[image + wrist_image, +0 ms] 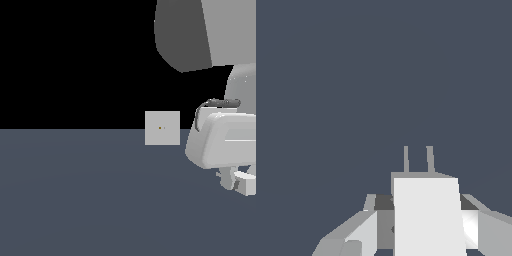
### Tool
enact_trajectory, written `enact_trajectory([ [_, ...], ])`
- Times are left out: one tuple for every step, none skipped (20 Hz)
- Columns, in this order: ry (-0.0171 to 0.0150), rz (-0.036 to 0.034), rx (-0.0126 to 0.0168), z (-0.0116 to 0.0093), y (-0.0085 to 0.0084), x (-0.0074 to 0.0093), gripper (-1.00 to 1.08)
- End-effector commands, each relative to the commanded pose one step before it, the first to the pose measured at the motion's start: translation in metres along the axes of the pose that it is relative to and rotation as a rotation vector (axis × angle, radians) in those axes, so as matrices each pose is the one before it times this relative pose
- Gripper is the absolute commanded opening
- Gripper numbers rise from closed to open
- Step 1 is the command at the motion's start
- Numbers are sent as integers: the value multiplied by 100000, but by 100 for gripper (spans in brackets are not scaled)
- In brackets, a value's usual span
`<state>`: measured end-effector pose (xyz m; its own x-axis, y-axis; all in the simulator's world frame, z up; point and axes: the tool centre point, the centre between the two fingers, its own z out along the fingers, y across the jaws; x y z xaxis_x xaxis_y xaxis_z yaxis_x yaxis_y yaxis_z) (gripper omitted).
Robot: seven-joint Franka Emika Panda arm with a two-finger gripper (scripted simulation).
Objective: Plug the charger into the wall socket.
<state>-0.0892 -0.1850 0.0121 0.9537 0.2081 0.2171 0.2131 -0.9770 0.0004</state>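
Note:
The wall socket [162, 128] is a flat upright light-grey square plate with a tiny yellowish dot at its centre, standing on the dark floor in the middle of the exterior view. My gripper [239, 181] is low at the exterior view's right edge, to the right of the socket and apart from it. In the wrist view the gripper [426, 227] is shut on the charger [428, 215], a white block with two thin prongs [417, 159] sticking out past the fingers [361, 235]. The socket is out of the wrist view.
The dark grey-blue floor [100, 200] spreads across the lower half of the exterior view. The arm's large grey links [200, 35] hang over the upper right. Black background lies behind the socket.

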Motion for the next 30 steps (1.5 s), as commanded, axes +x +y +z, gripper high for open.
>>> enact_trajectory([
  [0, 37, -22, 9, 31, -10, -100],
  [2, 47, -14, -10, -9, 12, -100],
  [5, 126, -26, -25, -34, 41, -100],
  [7, 203, -42, -41, -61, 70, -100],
  [10, 287, -59, -58, -83, 96, -100],
  [13, 370, -77, -75, -105, 123, -100],
  [15, 446, -92, -90, -129, 151, -100],
  [18, 526, -109, -106, -151, 176, -100],
  [20, 603, -125, -122, -173, 202, -100],
  [22, 676, -141, -137, -195, 228, -100],
  [23, 751, -157, -152, -214, 253, -100],
  [25, 819, -171, -166, -235, 278, -100],
  [26, 890, -186, -180, -254, 301, -100],
  [26, 955, -201, -193, -272, 324, -100],
  [26, 1018, -215, -206, -291, 347, -100],
  [25, 1080, -229, -218, -307, 368, -100],
  [24, 1138, -243, -230, -323, 388, -100],
  [22, 1194, -257, -241, -338, 408, -100],
  [20, 1249, -271, -251, -352, 427, -100],
  [17, 1302, -285, -261, -365, 446, -100],
  [13, 1331, -294, -267, -373, 457, -100],
  [8, 1315, -294, -263, -367, 452, -100],
  [4, 1302, -295, -260, -361, 448, -100],
  [0, 1290, -295, -257, -357, 444, -100],
  [-4, 1280, -296, -253, -353, 442, -100],
  [-8, 1237, -289, -244, -338, 427, -100],
  [-11, 1176, -277, -230, -320, 407, -100],
  [-13, 1112, -264, -217, -302, 385, -100],
  [-15, 1048, -251, -204, -283, 363, -100],
  [-16, 983, -237, -191, -265, 341, -100],
])
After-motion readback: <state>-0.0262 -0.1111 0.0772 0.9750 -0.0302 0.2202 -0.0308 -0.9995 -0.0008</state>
